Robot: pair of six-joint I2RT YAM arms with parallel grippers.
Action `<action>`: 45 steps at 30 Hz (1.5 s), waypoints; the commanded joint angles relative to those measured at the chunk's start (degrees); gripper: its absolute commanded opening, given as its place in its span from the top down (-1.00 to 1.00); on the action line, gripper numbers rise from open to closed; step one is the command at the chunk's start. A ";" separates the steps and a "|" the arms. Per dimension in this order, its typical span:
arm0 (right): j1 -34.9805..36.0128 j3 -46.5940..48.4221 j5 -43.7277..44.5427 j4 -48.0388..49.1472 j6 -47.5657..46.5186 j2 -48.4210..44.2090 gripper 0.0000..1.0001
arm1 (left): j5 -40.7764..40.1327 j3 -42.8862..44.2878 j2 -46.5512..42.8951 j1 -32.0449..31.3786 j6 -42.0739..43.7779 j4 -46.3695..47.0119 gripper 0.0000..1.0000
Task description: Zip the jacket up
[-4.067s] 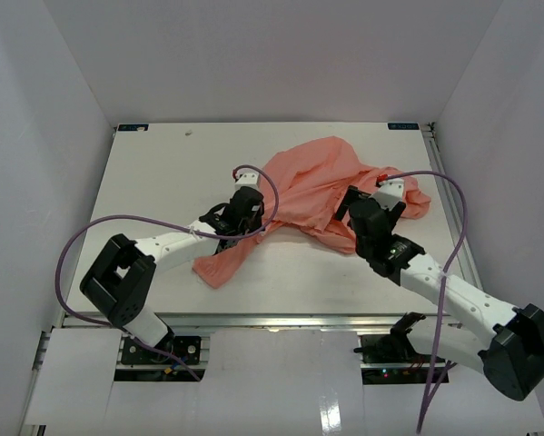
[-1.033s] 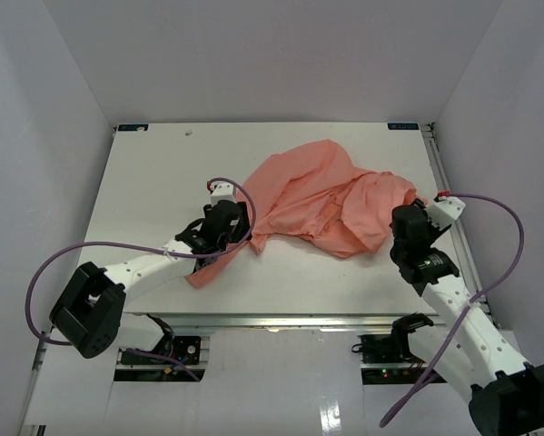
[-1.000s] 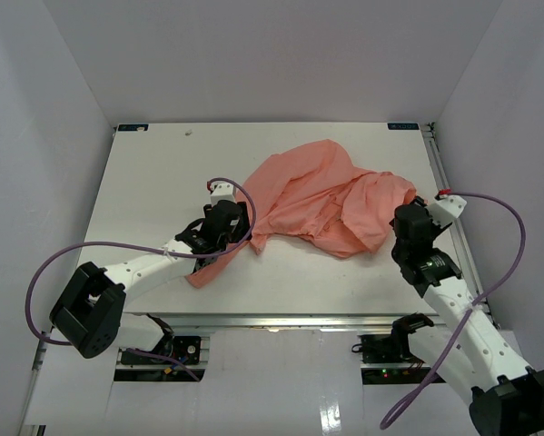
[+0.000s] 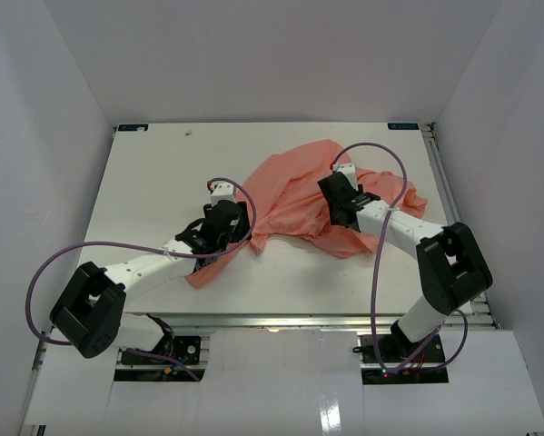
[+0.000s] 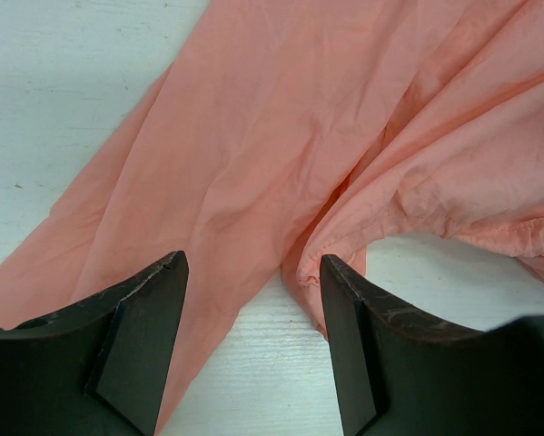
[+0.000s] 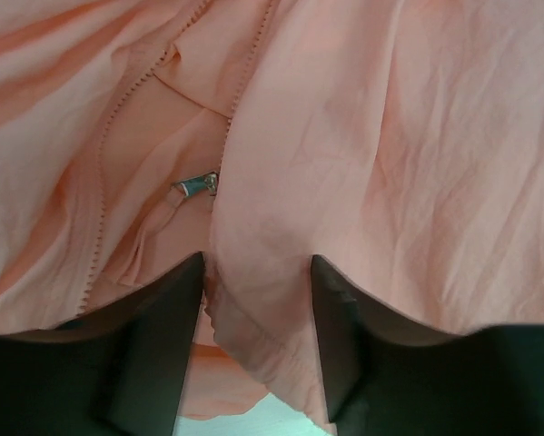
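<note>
White walls close in a pale tabletop (image 4: 144, 182), seen from above with both arm bases along the bottom edge. The jacket (image 4: 294, 195) lies crumpled right of centre in that view, a salmon-pink heap with one strip of cloth trailing down toward the lower middle. The left hand (image 4: 226, 234) sits at the heap's lower left edge, over that trailing strip. In its wrist view its dark fingers (image 5: 144, 336) stand wide apart at the bottom of the frame, with cloth and bare tabletop showing in the gap and nothing pinched. The right hand (image 4: 341, 204) rests on the heap's right half. Its wrist view shows it spread too, with a hemmed fold of pink cloth running down through the gap; whether the fold touches either side I cannot tell. Just above the finger at the frame's left, a small metal zipper pull (image 6: 197, 185) lies on the fabric. Two lines of zipper teeth (image 6: 102, 163) climb toward the top of the frame, parted.
</note>
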 commanded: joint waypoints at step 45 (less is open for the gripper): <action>-11.98 -19.71 -7.71 8.34 6.79 -38.71 0.11 | 0.84 0.32 0.30 -0.46 0.97 0.67 -0.42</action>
